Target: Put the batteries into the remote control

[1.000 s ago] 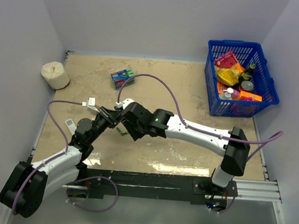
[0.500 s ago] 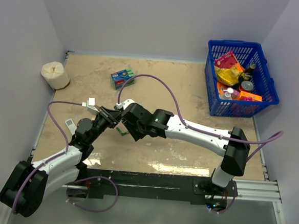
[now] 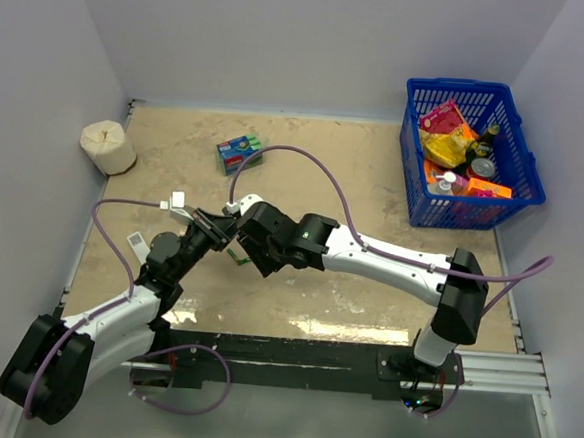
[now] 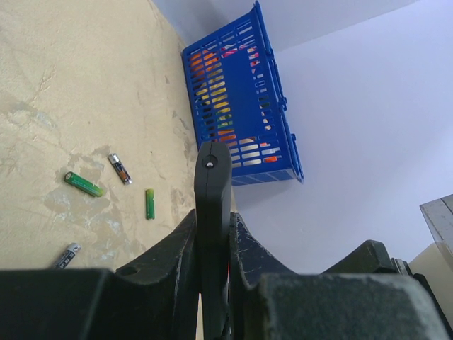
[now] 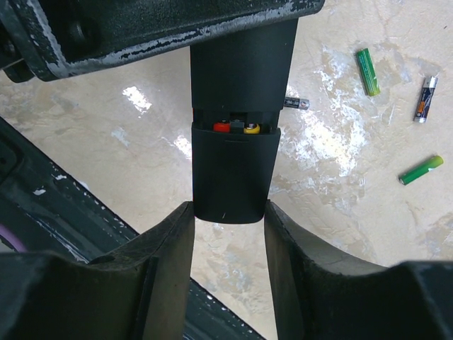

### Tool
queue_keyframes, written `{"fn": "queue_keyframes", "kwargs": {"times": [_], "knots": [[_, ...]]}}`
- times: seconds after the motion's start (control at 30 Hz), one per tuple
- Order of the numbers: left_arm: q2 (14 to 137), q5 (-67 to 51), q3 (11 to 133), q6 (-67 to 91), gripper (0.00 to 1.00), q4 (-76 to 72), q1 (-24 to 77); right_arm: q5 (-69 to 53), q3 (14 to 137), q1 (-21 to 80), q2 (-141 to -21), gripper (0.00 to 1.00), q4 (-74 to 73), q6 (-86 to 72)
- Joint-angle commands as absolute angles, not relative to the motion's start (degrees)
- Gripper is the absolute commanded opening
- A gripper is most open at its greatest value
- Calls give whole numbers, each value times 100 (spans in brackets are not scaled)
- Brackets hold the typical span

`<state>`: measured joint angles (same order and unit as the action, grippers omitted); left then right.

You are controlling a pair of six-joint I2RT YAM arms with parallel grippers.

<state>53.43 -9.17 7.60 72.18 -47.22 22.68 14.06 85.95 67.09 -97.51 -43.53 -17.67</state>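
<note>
My left hand (image 4: pixel 212 237) shut tight on black remote (image 4: pixel 212 180), held up over left half of desk (image 3: pixel 375 185). My right hand (image 5: pixel 228 210) pinches back cover (image 5: pixel 232 173) by both sides. Cover sits on remote, not slid all way closed. Red and yellow battery ends (image 5: pixel 233 128) peek out in gap. More batteries (image 5: pixel 367 71) lie loose on desk near hands, some green, some silver-orange. Blue basket (image 3: pixel 458 86) full of stuff at far right corner. White roll (image 3: pixel 108 147) at far left corner.
</note>
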Motion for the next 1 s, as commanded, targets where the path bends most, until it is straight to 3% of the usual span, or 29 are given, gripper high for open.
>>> {"fn": "queue_keyframes", "kwargs": {"times": [0.0,0.47,0.8,0.97], "knots": [[5247,-1037,721,7585,0,-5581,2303,1556,8798,6715,-9615,46,-4465,-1731],[5273,-1169,694,7629,0,-5704,2303,1521,8824,6688,-9483,47,-4438,-1723],[5388,-1380,712,7489,0,-5792,2303,1371,9052,6671,-9510,38,-4482,-1591],[5396,-1433,721,7331,0,-5792,2312,1283,9219,6653,-9606,38,-4684,-1529]]}}
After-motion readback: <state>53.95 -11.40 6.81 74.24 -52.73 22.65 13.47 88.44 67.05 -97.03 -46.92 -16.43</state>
